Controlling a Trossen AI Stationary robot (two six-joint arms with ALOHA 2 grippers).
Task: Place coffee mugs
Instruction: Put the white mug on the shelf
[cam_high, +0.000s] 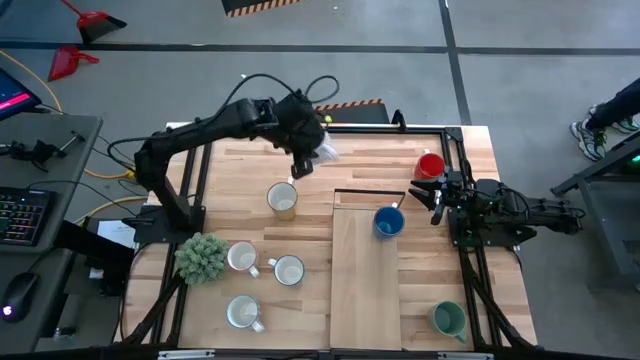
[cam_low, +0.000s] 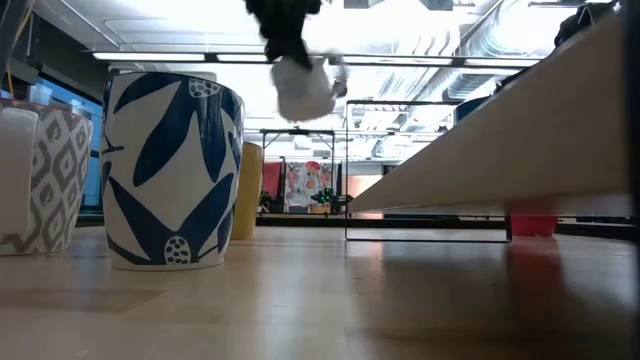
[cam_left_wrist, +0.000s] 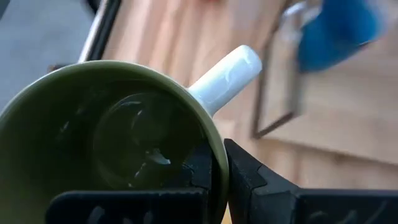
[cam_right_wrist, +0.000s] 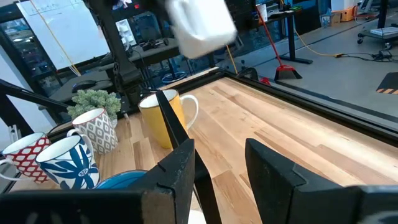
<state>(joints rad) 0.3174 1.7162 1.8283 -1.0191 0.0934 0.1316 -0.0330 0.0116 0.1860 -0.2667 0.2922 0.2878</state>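
My left gripper (cam_high: 306, 160) is shut on a coffee mug (cam_high: 323, 151) that is white outside and olive green inside. It hangs high above the table's far middle, and shows blurred in the low view (cam_low: 304, 86) and the right wrist view (cam_right_wrist: 201, 25). My right gripper (cam_high: 436, 196) waits open at the table's right edge, level, with nothing held between its fingers (cam_right_wrist: 180, 171). A red mug (cam_high: 431, 165) and a blue mug (cam_high: 388, 222) stand upright close to it. A yellow mug (cam_high: 282, 200) stands below the held mug. My left gripper has the mug's rim (cam_left_wrist: 216, 155) pinched through the wall, one finger (cam_left_wrist: 198, 168) inside the mug and one (cam_left_wrist: 245, 171) outside. The hold is on the rim a short way round from the white handle (cam_left_wrist: 227, 74). The mug is lifted clear of the table, its mouth facing the wrist camera.
A raised wooden board (cam_high: 364, 285) covers the table's middle right. Three white patterned mugs (cam_high: 242, 257) (cam_high: 288, 270) (cam_high: 243, 313) and a bushy green plant (cam_high: 202, 257) crowd the near left. A teal green mug (cam_high: 449, 320) stands near right. Black frame rails (cam_high: 465, 160) border the table.
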